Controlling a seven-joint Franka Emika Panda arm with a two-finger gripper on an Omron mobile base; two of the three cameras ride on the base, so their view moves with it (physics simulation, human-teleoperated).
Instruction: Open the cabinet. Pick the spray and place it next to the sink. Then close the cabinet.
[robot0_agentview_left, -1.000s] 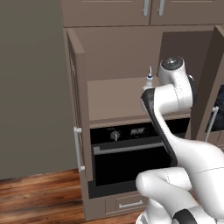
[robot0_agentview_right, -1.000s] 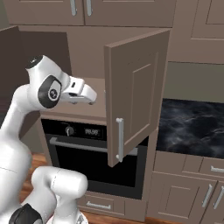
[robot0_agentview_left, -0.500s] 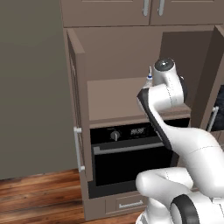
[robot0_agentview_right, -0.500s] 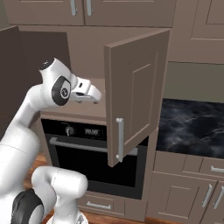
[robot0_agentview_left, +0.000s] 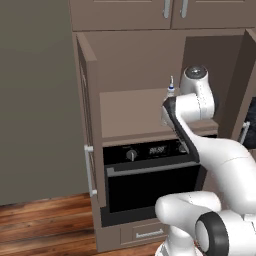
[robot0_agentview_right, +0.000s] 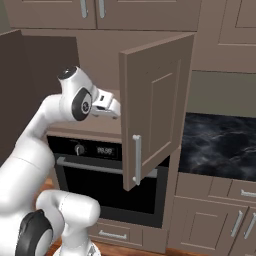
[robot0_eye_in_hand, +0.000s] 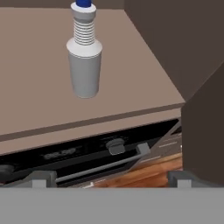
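Note:
The cabinet (robot0_agentview_left: 135, 65) stands with both doors swung wide; its right door (robot0_agentview_right: 155, 100) juts out beside my hand. The spray (robot0_eye_in_hand: 85, 57), a whitish bottle with a blue collar, stands upright on the tan shelf (robot0_eye_in_hand: 144, 74), a little in from the front edge. Its nozzle and collar, the spray (robot0_agentview_left: 171, 89), peek over my wrist in the left base view. My gripper (robot0_eye_in_hand: 109, 179) is open and empty, hovering just outside the shelf's front edge, with the bottle ahead and slightly left of centre. From the right, the gripper (robot0_agentview_right: 114, 107) is partly hidden by the door edge.
A black oven (robot0_agentview_left: 150, 185) with a silver bar handle sits directly under the shelf. The left cabinet door (robot0_agentview_left: 89, 130) stands out towards the room. A dark marble counter (robot0_agentview_right: 220, 145) lies to the right, with low drawers beneath and closed upper cabinets (robot0_agentview_right: 100, 12) above.
The arm has reached forward, carrying the hand closer to the shelf and the bottle. The jaws stayed wide. The spray and doors have not moved.

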